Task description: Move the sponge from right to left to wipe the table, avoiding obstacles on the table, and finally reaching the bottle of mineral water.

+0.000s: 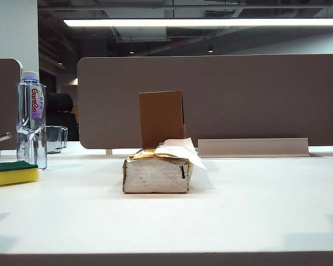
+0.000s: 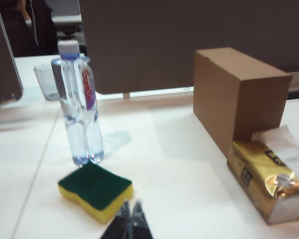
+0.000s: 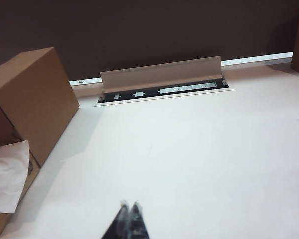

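Resting flat near the bench's (image 1: 172, 221) left edge, the sponge (image 1: 13, 172) lies green side up just in front of the bottle of mineral water (image 1: 31, 119), close beside its base but whether touching I cannot tell; the bottle stands upright, its red lettering facing outward, with a short clear glass container (image 1: 56, 138) behind it toward the back edge; midway along the bench sits the foil tissue pack (image 1: 157, 173), white tissue poking from its gold top, and the upright cardboard box (image 1: 161, 118) stands directly behind it, the two pressed close.

Neither arm shows in the exterior view; each appears only in its own wrist view. The left gripper (image 2: 129, 217) is raised off the bench and tilted forward over the sponge, its dark fingers (image 2: 122, 219) drawn together to a point with nothing between them, clear of the sponge; the right gripper (image 3: 128, 217) hangs above bare bench toward the right side, looking toward the open cable tray (image 3: 162, 91) at the back edge, its fingers likewise pressed together and empty, the box and tissue pack off to its side.
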### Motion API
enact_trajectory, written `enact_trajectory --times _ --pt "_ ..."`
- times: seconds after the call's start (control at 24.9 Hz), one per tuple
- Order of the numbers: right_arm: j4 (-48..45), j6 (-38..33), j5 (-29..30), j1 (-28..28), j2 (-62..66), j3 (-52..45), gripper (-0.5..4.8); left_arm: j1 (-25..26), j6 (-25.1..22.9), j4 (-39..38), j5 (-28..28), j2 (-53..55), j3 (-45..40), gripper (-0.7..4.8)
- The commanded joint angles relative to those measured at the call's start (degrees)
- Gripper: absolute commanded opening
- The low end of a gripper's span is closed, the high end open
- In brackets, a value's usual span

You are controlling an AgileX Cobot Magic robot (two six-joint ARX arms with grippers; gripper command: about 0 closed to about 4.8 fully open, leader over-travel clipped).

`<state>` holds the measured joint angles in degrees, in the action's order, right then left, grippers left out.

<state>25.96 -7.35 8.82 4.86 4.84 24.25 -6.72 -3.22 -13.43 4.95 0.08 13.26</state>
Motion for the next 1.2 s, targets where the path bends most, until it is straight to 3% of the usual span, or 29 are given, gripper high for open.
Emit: enact_trajectory --times 0.04,0.28,0.48,0.72,0.92,1.2 --pt "-5.7 -0.4 0.3 0.0 -0.2 -3.7 -0.05 0.0 0.7 1.5 0.2 0.1 -2.1 -0.06" --pt "-7.9 -0.6 0.2 0.0 -0.2 -11.8 -0.05 0.0 0.7 10.1 0.1 0.1 -8.9 -0.06" --pt "-10.6 -0.5 0.3 0.0 -0.2 -16.4 -0.05 0.0 0.8 13.0 0.2 0.1 -12.4 -0.06" --pt "-15.8 1.4 0.3 0.0 -0.2 -21.5 -0.05 0.0 0.4 11.8 0.2 0.1 -12.8 -0.06" --pt "-16.5 3.3 3.0 0.0 0.0 -23.8 -0.05 0.0 0.4 9.2 0.2 0.1 -12.8 -0.06" --pt "-16.3 5.4 1.8 0.0 0.4 -24.0 -0.05 0.0 0.4 3.5 0.2 0.1 -12.8 -0.06"
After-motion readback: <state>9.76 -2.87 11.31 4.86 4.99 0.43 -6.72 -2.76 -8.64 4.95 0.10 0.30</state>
